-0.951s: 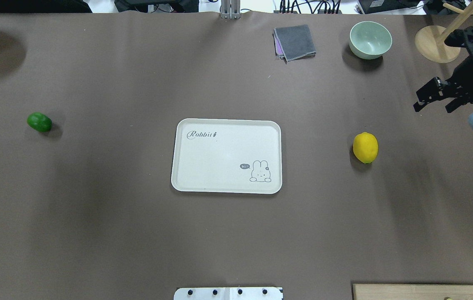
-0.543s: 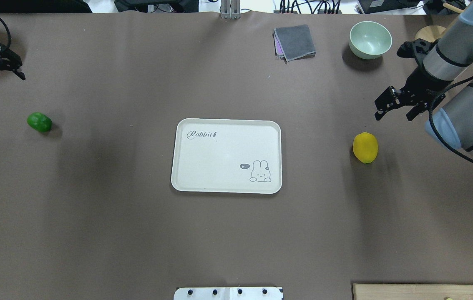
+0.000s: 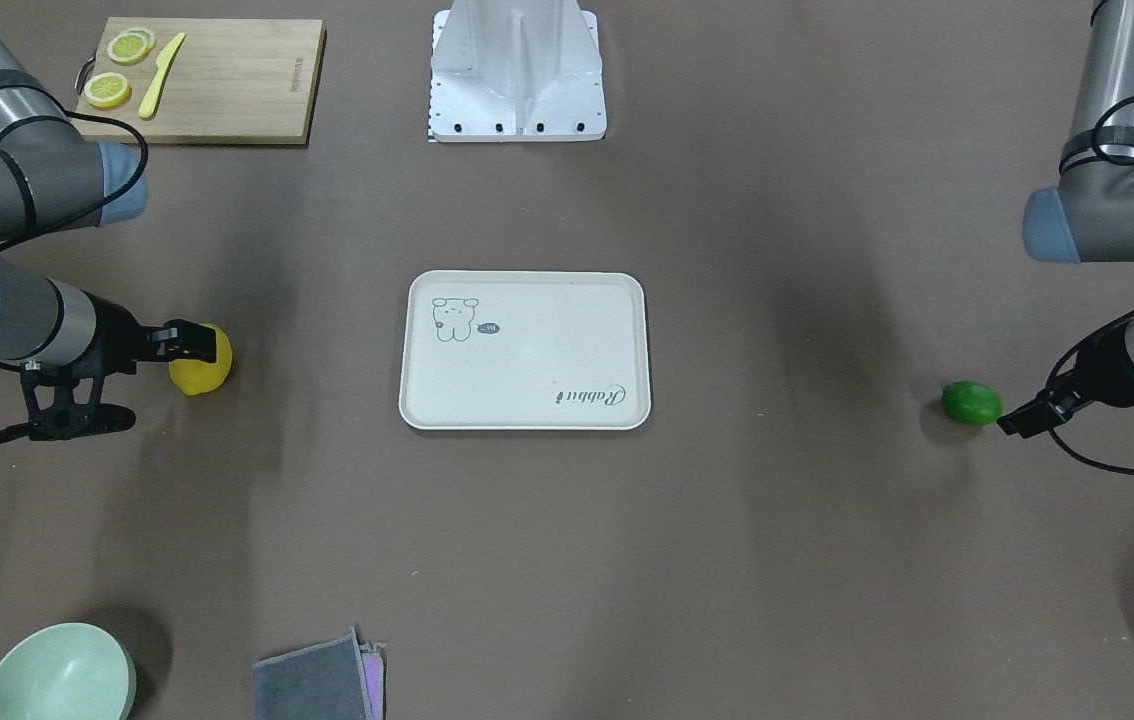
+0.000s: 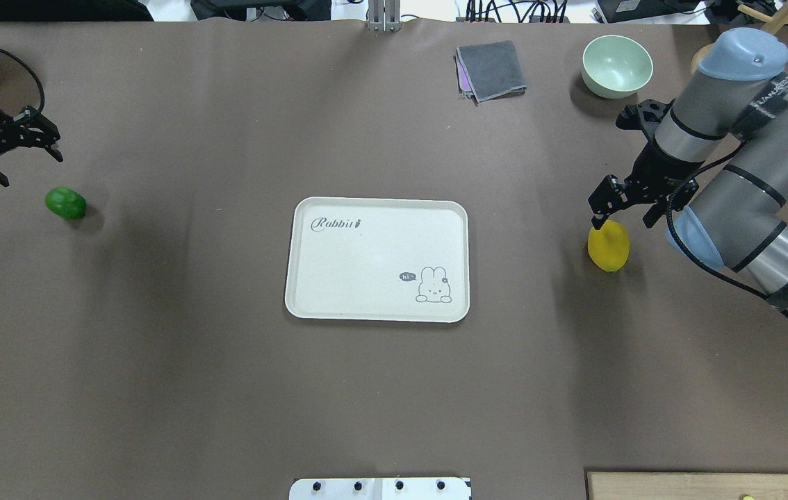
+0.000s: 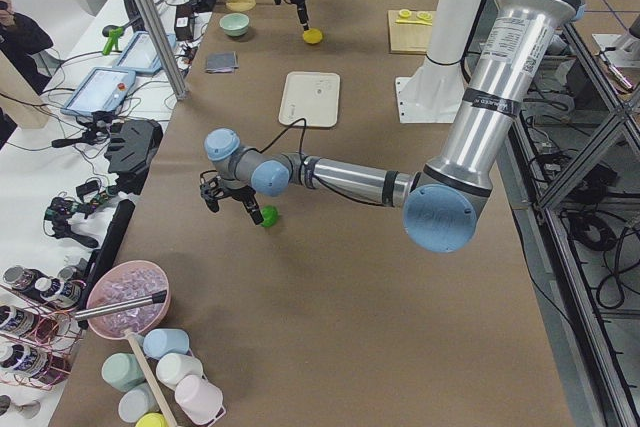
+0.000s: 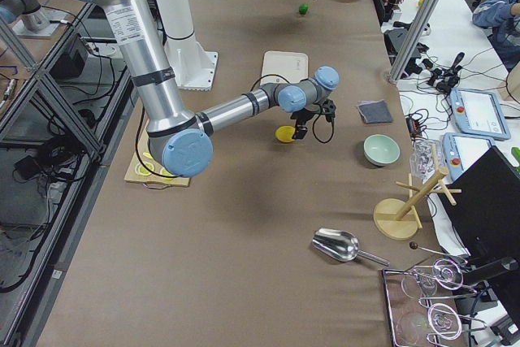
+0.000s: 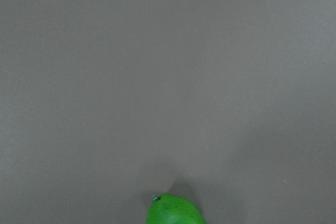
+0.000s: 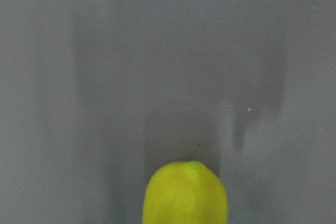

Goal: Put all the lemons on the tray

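On the counter (image 4: 158, 382): two whole lemons, one yellow lemon (image 4: 609, 245) and one green lemon (image 4: 65, 203); one tray (image 4: 366, 264). Also one cutting board (image 3: 227, 90) carrying one knife (image 3: 160, 75) and at least two lemon slices (image 3: 108, 90). One bowl (image 4: 617, 66), one folded cloth (image 4: 491, 71).

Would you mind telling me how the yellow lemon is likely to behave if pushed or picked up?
The yellow lemon is oval and lies on its side, so a push would probably roll it. Its smooth curved skin might slip unless gripped across the middle.
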`<state>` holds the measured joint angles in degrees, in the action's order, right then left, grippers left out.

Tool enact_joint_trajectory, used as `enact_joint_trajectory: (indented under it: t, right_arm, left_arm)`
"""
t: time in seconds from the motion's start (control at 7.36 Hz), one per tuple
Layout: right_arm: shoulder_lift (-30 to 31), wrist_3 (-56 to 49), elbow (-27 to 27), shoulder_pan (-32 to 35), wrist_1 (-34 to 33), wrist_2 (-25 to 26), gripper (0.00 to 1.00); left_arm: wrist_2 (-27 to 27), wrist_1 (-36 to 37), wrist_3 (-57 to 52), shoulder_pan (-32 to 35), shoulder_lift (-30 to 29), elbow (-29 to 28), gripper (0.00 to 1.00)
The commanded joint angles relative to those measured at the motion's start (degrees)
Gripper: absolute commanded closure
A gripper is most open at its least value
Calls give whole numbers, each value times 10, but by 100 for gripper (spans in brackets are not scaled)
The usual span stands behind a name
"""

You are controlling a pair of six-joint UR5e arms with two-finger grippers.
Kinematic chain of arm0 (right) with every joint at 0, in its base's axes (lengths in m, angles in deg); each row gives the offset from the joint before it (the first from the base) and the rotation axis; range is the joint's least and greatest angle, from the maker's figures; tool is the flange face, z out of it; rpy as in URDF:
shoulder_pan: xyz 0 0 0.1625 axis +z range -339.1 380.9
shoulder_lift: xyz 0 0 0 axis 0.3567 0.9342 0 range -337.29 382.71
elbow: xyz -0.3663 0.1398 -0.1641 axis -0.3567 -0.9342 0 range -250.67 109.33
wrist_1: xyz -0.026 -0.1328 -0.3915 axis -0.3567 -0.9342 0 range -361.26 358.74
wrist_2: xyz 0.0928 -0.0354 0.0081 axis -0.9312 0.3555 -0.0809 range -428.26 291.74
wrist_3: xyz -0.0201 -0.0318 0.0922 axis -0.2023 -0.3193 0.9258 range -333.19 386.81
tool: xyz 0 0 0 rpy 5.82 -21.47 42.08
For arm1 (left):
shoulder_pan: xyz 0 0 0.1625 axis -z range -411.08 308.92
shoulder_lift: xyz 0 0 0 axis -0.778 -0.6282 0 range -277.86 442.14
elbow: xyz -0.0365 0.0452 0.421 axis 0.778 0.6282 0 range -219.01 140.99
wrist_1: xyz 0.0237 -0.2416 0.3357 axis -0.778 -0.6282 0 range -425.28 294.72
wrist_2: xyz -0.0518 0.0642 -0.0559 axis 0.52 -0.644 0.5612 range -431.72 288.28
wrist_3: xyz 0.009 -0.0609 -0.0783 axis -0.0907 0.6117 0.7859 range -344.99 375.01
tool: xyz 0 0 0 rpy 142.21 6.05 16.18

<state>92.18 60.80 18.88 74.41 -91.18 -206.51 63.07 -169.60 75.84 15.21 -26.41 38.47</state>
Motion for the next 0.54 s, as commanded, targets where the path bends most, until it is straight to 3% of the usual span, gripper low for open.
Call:
enact_joint_trajectory:
  t: [0.0, 0.41]
  right_arm:
    - [6, -4, -4, -19, 0, 0, 0]
    - [7, -5, -10, -39, 1, 10, 1]
  left_arm:
    - [1, 0, -1, -4, 2, -8, 2]
    - [23, 0, 0, -20, 2, -18, 2]
